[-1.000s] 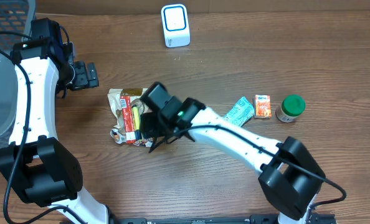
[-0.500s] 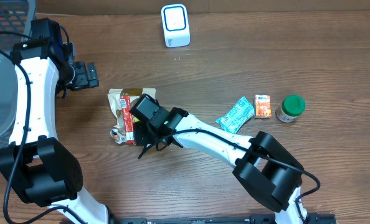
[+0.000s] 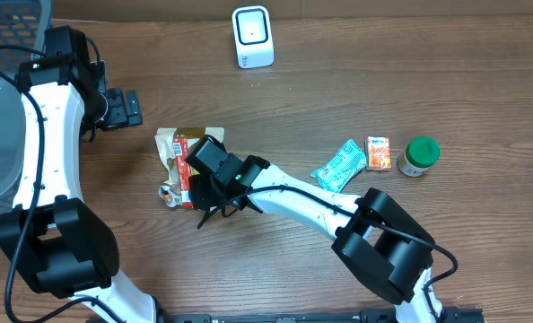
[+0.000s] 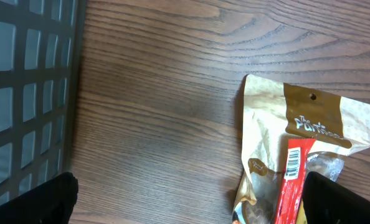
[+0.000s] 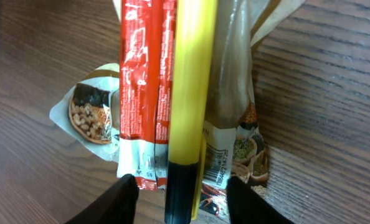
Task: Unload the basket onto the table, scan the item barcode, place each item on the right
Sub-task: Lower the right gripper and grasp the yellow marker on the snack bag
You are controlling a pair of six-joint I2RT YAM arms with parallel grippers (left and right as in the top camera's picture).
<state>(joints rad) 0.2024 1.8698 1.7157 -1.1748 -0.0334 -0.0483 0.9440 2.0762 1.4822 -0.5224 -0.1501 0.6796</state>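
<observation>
Yellow tube point(image 5: 188, 87) with a black cap lies on top of a small heap at the left middle of the wooden table point(image 3: 356, 81). The right gripper point(image 5: 182, 200) hangs right over it. Its two fingers point(image 5: 124, 198) stand on either side of the capped end with a gap showing on each side, so the jaws are part-way open and have hold of nothing.

A red packet point(image 5: 141, 74) lies just beside the tube, touching it along its length. Both rest on a brown snack pouch point(image 5: 238, 118) printed with pictures of nuts or seeds. From overhead the right arm's wrist covers much of this heap.

The white barcode scanner point(image 3: 252, 37) stands at the far edge of the table, well apart from the heap. The left gripper point(image 3: 123, 108) hovers near the pouch's upper corner, beside a grey mesh basket point(image 3: 2, 99); its fingers are spread wide and empty. Its camera shows a barcode on the end of the red packet.

To the right, well apart from the heap, a teal sachet point(image 3: 340, 165), a small orange box point(image 3: 379, 153) and a green-lidded jar point(image 3: 420, 155) sit in a row.
</observation>
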